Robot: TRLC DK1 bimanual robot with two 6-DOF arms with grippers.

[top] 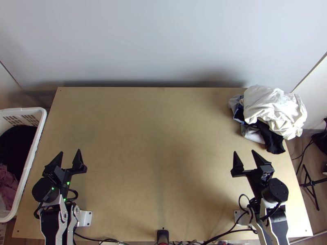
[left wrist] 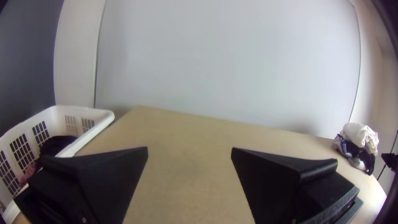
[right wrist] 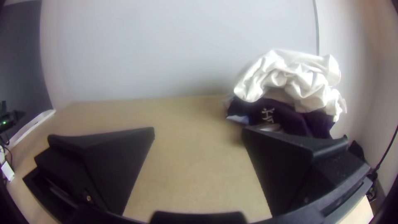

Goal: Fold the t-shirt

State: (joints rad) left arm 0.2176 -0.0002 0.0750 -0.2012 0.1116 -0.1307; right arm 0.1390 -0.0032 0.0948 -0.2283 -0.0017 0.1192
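Light wooden surface (top: 159, 134), pale wall (top: 163, 45) behind. Clothes pile (top: 269, 118) bunched just beyond the right jaws, outward side; white cloth (top: 274, 105) on top, dark cloth (top: 272, 139) below. Can't tell which is the t-shirt or which way it points; pile's long axis slants far-left to near-right. Right gripper (top: 244, 151): jaws wide apart, holding nothing. Left gripper (top: 70, 151): same. White basket (top: 42, 116) outward of left jaws, clothes inside.

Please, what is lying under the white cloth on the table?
Under the bunched white cloth there is dark cloth and some light grey cloth. Whatever lies deeper is covered, so I cannot tell.
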